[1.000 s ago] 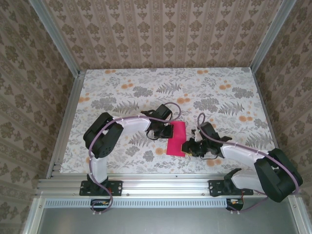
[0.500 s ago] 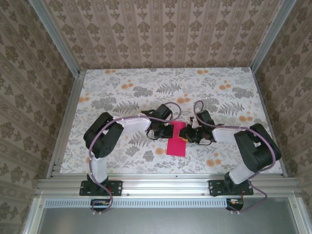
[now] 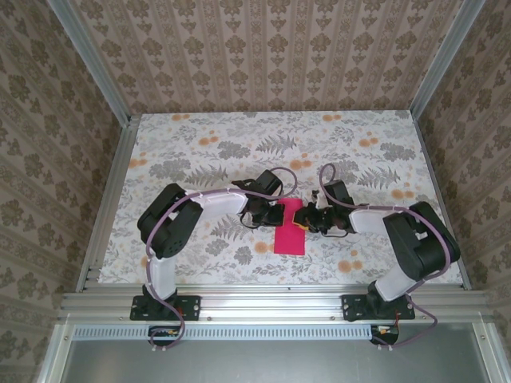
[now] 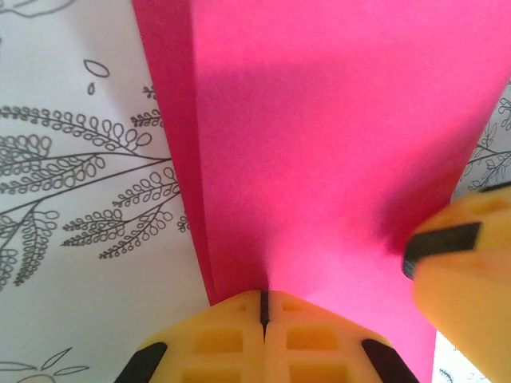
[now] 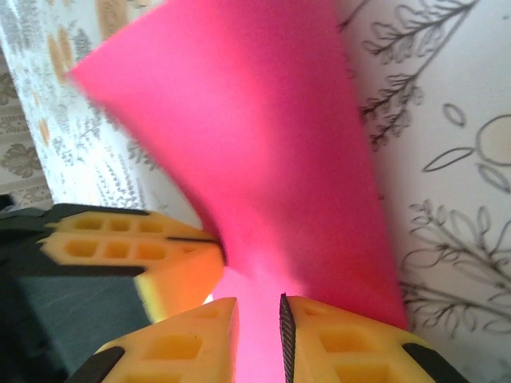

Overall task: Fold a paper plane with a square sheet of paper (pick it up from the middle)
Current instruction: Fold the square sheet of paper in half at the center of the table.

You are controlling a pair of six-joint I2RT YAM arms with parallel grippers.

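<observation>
Currently I am partway through the folding. The magenta-red sheet of paper is doubled lengthwise into a narrow strip and sits between the two sets of fingers on the floral tabletop.

The left fingers are pressed together, pinching one edge of the sheet. The paper fans away ahead of them, with a lengthwise fold line just left of their tips. The right fingers stand nearly closed, with the paper showing through the narrow slit between them. I judge they do not pinch it. In each wrist view the other arm's fingers sit close beside its own.

I judge the step in hand is setting a lengthwise crease; the pointed nose is not yet formed. The next move calls for one set of fingers to hold firm while the other works along the fold, gently, since thin paper slips or tears.

From above, the arms cover the pinch point. I cannot tell how many layers are folded, nor whether the far end lies flat on the tabletop.
</observation>
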